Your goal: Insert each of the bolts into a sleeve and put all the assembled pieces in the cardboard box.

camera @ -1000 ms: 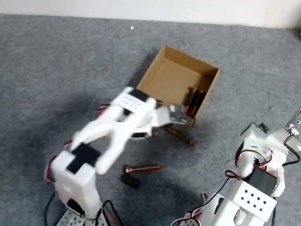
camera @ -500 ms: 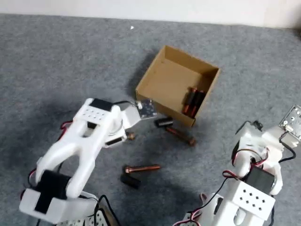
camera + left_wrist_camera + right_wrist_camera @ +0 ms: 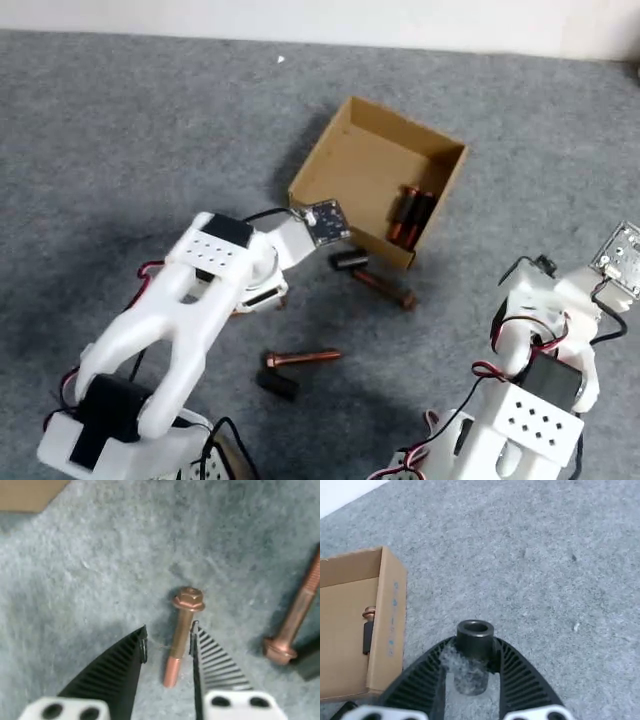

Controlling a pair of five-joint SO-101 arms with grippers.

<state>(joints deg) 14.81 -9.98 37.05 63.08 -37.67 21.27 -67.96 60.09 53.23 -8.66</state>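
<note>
My left gripper (image 3: 168,628) is open low over the carpet, its fingers on either side of a short copper bolt (image 3: 182,630). A longer bolt (image 3: 295,615) lies beside it, head next to a black sleeve (image 3: 310,662). My right gripper (image 3: 475,642) is shut on a black sleeve (image 3: 475,647), held upright above the carpet. In the high view the cardboard box (image 3: 318,155) holds assembled pieces (image 3: 410,215). A loose sleeve (image 3: 349,260) and a bolt (image 3: 383,287) lie by its near wall. A bolt (image 3: 303,357) and a sleeve (image 3: 277,384) lie nearer the arms.
The left arm (image 3: 200,310) stretches over the carpet near the box's near corner. The right arm (image 3: 550,345) stands folded at the right front. In the right wrist view the box wall (image 3: 390,625) is close to the held sleeve. Open grey carpet surrounds the box.
The left arm has swung back from the box's near wall toward the left and is now over the short bolt. The right arm has barely moved.
</note>
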